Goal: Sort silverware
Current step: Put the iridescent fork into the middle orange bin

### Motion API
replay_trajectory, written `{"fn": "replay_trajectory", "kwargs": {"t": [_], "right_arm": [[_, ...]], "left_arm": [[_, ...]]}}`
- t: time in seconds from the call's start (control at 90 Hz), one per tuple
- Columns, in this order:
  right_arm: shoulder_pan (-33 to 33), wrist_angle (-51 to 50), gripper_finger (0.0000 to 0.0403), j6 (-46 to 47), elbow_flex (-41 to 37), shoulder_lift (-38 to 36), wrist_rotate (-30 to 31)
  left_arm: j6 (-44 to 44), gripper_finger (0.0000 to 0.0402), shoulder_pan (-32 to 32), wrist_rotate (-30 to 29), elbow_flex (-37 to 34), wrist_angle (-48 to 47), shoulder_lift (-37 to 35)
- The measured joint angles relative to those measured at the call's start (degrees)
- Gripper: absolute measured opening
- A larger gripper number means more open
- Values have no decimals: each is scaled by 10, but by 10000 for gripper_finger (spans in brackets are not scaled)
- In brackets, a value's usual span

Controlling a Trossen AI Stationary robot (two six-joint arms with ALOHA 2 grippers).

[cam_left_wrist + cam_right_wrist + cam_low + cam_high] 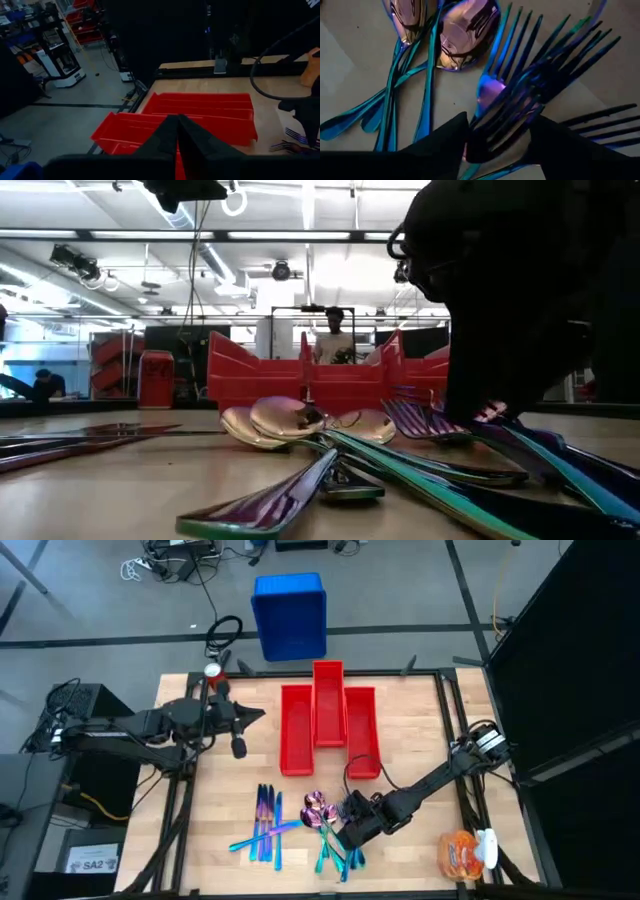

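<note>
The silverware lies near the table's front edge: knives (266, 825), spoons (317, 808) and forks (348, 845), all iridescent blue and purple. My right gripper (352, 828) is down on the fork pile and shut on a fork (530, 95). The spoons (465, 30) lie just beyond its fingers. Three red bins (330, 725) stand side by side mid-table. My left gripper (240, 732) hangs shut above the table, left of the red bins (200, 117), with nothing in it. My right gripper pinches a dark fork by the two edges of its head, near the neck (487, 142), between its two fingers (445, 142). The fingers come from above, slanting down, and lie across the fork. The tines (420, 418) point away and sit low over the other forks on the table.
A blue bin (290, 615) stands on the floor beyond the far edge. An orange and white thing (468, 852) lies at the front right corner. Bare wood lies between the bins and the silverware. A person (333, 340) stands in the room behind.
</note>
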Motion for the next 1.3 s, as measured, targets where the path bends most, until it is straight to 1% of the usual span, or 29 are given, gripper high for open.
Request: {"fn": "replay_trajectory", "kwargs": {"t": [0.656,1.111,1.3], "right_arm": [[0,22,6,1,0,0,2],[0,29,0,0,5,-2,1],[6,27,0,0,6,-19,1]], "left_arm": [[0,0,0,0,0,0,0],[0,0,0,0,0,0,0],[0,0,0,0,0,0,0]]}}
